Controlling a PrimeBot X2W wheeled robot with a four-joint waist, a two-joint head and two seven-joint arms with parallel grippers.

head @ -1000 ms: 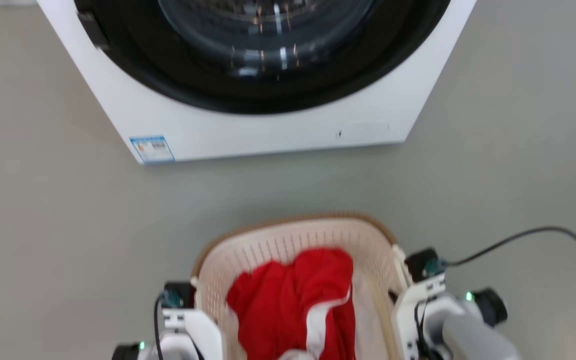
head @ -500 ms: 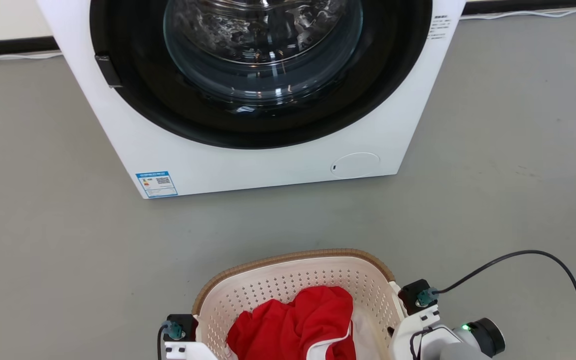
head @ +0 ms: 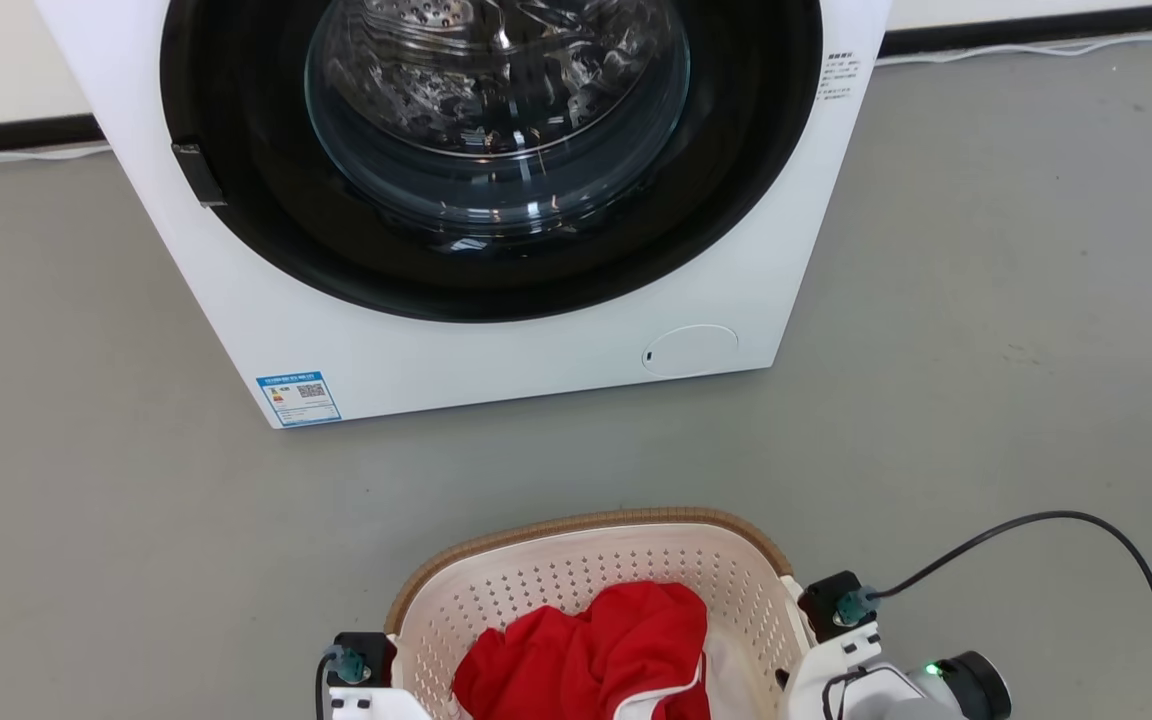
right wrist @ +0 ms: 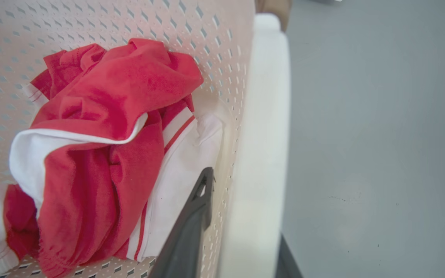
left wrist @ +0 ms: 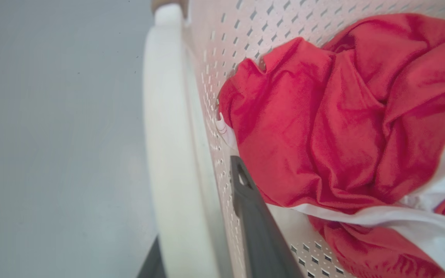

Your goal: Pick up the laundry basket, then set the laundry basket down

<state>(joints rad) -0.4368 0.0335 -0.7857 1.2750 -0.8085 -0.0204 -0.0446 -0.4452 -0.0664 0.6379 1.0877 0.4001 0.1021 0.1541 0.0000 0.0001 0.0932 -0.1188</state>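
Note:
The laundry basket [head: 586,527], cream-white and perforated with a brown woven-look rim, sits at the bottom middle of the head view, between my two wrists. A crumpled red and white garment [head: 591,655] lies inside it. In the left wrist view my left gripper [left wrist: 195,208] is shut on the basket's white side handle [left wrist: 164,127], one finger [left wrist: 255,224] inside the wall and the other outside. My right gripper [right wrist: 245,216] clamps the opposite handle [right wrist: 263,127] the same way, with its inner finger [right wrist: 191,227] next to the garment.
A white front-loading washer [head: 496,365] with a round glass door stands straight ahead on the grey floor, a short gap beyond the basket. A black cable [head: 1086,520] loops from my right wrist [head: 841,610] out to the right. Bare floor lies on both sides.
The whole head picture has shifted, so the camera moved: the washer sits lower and the wall behind it shows. Basket and grippers sit lower in the picture, and both grips are unchanged.

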